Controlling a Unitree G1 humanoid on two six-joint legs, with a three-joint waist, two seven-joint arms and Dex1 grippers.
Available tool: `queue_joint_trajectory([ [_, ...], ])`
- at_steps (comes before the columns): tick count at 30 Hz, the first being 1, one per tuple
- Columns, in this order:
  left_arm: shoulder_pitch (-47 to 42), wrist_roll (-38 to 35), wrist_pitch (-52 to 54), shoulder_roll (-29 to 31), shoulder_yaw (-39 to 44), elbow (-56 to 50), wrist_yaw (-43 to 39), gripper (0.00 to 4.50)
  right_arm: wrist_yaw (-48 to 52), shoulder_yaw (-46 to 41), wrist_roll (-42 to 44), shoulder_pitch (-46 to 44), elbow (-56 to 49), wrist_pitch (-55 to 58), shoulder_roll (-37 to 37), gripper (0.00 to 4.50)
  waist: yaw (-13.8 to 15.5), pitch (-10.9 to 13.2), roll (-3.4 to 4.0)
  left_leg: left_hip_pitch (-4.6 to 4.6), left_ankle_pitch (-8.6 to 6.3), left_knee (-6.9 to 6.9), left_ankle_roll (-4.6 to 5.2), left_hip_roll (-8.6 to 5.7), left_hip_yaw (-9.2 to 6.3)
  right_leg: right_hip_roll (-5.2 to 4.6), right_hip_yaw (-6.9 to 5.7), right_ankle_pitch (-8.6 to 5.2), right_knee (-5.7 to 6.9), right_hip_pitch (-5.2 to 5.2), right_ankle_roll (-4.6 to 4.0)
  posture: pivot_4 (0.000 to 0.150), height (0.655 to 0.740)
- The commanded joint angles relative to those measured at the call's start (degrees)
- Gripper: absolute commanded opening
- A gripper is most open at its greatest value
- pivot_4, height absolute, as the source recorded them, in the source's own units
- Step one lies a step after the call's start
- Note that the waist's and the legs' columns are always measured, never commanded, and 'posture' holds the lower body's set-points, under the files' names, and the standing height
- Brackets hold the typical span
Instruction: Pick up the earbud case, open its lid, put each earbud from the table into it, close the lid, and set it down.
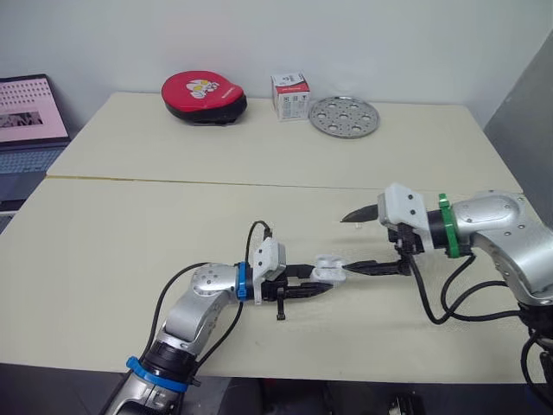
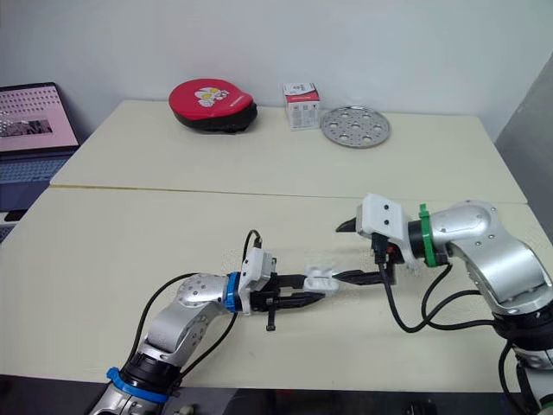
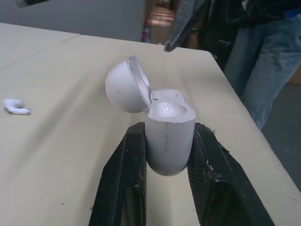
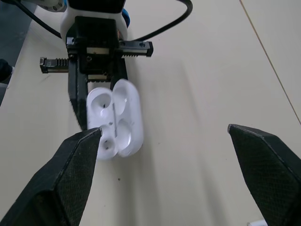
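The left gripper (image 1: pixel 321 278) is gripping the case (image 3: pixel 168 132) between its jaws, which are closing on the sides of the case body. The case is held up over the front middle of the tabletop (image 1: pixel 130 242), clear of the surface. The lid (image 3: pixel 123 87) is standing open, hinged back to one side, and the two sockets inside are showing.

The right gripper (image 1: pixel 347 245) is facing the left gripper from the right side. Its jaws are standing wide apart and gripping nothing. One right fingertip (image 4: pixel 89 139) is lying just beside the open case; the other is well apart from it.

One earbud (image 3: pixel 16 107) is lying on the tabletop, apart from the case.

At the far edge of the tabletop, a red pouch (image 1: pixel 204 97), a small box (image 1: pixel 291 95) and a perforated metal disc (image 1: pixel 344 116) are lying in a row. A laptop (image 1: pixel 26 117) is standing off the far left corner.
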Motion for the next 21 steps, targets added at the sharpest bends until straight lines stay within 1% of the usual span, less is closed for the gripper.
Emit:
queue_joint_trajectory([
  [1,0.54,-1.19,-1.11,-0.79,4.84,-0.42,4.51,0.81,-1.51,-7.88,0.58,5.15,-1.67,-7.33,-0.12,4.50,-0.01,0.00,0.00,0.01,0.00,0.00,0.00,0.00,0.01,0.00,0.02,0.00,0.00,0.00,0.00,0.150,0.7400],
  [2,0.90,-0.88,-1.99,-0.74,6.37,-0.10,5.99,0.81,-2.64,-10.25,-0.05,7.65,-1.58,-9.91,0.19,4.50,0.01,-0.01,-0.02,0.01,0.00,0.00,0.00,0.00,0.00,0.00,0.01,0.00,0.00,0.00,0.00,0.150,0.7400],
  [6,2.73,-0.81,-3.54,-0.76,12.51,0.71,11.76,0.81,-6.76,-19.68,1.47,17.46,-0.93,-10.49,1.49,4.50,0.00,-0.01,-0.02,0.02,0.00,-0.02,0.01,0.01,-0.02,0.01,-0.02,0.00,0.00,0.03,0.00,0.150,0.7400],
  [9,4.84,-0.20,-5.35,-0.08,16.94,1.15,15.35,0.81,-11.06,-29.28,1.08,27.20,1.31,-13.38,5.49,4.50,0.01,-0.03,-0.03,0.05,0.00,0.00,0.00,0.01,-0.02,0.01,-0.02,0.00,0.02,0.09,0.00,0.150,0.7400],
  [13,7.00,-0.36,-6.46,0.97,21.71,1.47,18.97,0.81,-13.95,-38.32,-1.98,39.42,5.68,-21.38,9.47,4.50,0.29,-0.04,-0.02,0.12,0.01,-0.04,0.00,0.00,0.00,-0.01,-0.12,0.00,-0.12,0.26,0.00,0.150,0.7400],
  [15,7.73,-0.43,-6.68,1.48,22.93,1.45,19.69,0.81,-14.44,-40.64,-2.86,44.01,7.33,-24.27,10.45,4.50,0.21,-0.04,-0.01,0.18,0.00,-0.05,0.00,-0.01,0.02,-0.01,-0.11,0.00,-0.16,0.34,0.00,0.150,0.7400],
  [17,8.08,-0.51,-6.73,1.73,23.74,1.45,20.31,0.81,-14.44,-42.02,-4.03,47.84,9.81,-27.57,10.97,4.50,0.09,-0.03,-0.02,0.47,0.00,-0.10,0.00,-0.03,0.08,-0.01,-0.05,0.00,-0.23,0.63,0.01,0.150,0.7400],
  [19,8.20,-0.40,-6.92,1.95,23.97,1.44,20.55,0.81,-14.28,-42.50,-5.01,50.74,12.45,-30.51,11.06,4.50,-0.14,-0.03,-0.02,0.93,-0.01,-0.22,0.01,-0.03,0.33,-0.01,0.10,-0.02,-0.31,1.01,0.02,0.150,0.7400],
  [21,8.28,-0.34,-7.07,2.16,23.96,1.22,20.62,0.81,-13.84,-42.41,-5.34,52.95,14.29,-32.25,11.05,4.50,-0.24,-0.04,-0.02,1.01,-0.01,-0.22,0.01,-0.01,0.56,0.01,0.17,-0.02,-0.30,1.06,0.02,0.150,0.7400],
])
